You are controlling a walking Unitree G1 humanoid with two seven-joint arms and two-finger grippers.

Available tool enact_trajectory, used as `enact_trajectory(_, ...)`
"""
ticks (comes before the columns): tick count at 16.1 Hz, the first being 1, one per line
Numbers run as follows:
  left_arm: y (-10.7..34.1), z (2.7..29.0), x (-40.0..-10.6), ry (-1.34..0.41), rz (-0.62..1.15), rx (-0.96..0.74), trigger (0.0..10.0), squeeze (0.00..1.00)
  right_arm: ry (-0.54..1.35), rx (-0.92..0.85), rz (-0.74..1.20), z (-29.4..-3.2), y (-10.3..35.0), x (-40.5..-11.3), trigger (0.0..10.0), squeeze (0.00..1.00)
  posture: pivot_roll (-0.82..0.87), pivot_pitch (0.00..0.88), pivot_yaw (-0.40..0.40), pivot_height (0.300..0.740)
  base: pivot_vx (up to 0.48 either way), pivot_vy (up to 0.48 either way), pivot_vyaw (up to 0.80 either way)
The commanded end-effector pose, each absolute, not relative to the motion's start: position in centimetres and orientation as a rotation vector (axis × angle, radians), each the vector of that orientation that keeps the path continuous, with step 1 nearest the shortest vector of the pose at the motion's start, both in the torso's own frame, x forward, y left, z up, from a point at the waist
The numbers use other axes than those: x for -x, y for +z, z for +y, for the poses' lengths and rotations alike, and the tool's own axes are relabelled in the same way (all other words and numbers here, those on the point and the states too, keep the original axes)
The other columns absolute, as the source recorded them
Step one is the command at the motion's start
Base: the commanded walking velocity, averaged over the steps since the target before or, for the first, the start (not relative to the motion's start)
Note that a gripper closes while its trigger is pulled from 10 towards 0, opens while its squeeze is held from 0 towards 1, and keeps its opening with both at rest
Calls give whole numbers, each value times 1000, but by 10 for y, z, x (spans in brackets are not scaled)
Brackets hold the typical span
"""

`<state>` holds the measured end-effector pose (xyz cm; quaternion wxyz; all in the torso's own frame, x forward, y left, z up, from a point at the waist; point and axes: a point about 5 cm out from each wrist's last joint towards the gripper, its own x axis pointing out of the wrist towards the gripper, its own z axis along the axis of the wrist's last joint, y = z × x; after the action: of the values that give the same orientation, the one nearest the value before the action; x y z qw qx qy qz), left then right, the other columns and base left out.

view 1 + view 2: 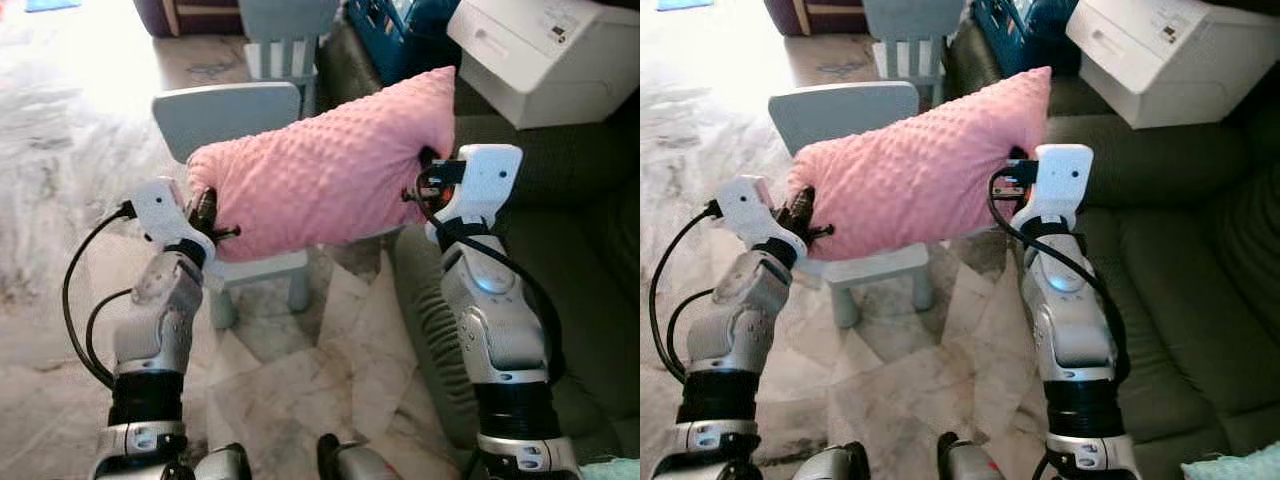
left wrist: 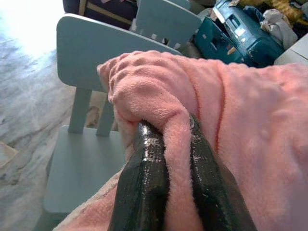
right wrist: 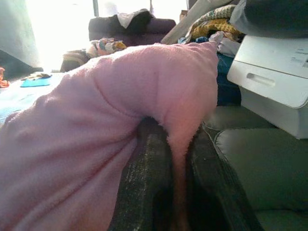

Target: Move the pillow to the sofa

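Observation:
A pink dotted pillow (image 1: 330, 170) hangs in the air between my two arms, above a small pale-blue chair (image 1: 232, 118). My left gripper (image 1: 207, 212) is shut on the pillow's left corner; its black fingers (image 2: 144, 178) pinch a fold of the pink fabric (image 2: 168, 120). My right gripper (image 1: 425, 180) is shut on the pillow's right edge, fabric (image 3: 159, 96) squeezed between its fingers (image 3: 149, 183). The dark grey-green sofa (image 1: 580, 290) lies to my right, its seat just beyond the right arm.
A white printer (image 1: 545, 50) sits on the sofa's back part. A blue case (image 1: 395, 30) and a second pale chair (image 1: 285, 40) stand behind. The marble floor below is bare.

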<state>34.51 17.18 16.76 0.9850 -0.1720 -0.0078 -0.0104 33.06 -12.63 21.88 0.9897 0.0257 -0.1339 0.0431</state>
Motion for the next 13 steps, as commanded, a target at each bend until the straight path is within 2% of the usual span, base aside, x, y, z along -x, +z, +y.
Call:
enact_trajectory(1,175,172,-349,-27,-42,336,10000,0,78,-51,-285,-130,223,-331,10000,0,-133,171,-67,740,0,0,-800)
enact_trajectory(6,178,180,-357,-8,-42,317,10000,0,70,-56,-281,-131,223,-330,10000,0,-138,172,-67,740,0,0,0)
enact_trajectory(13,173,182,-362,-34,8,274,10000,0,63,-62,-280,-132,222,-330,10000,0,-136,167,-60,740,0,0,-788)
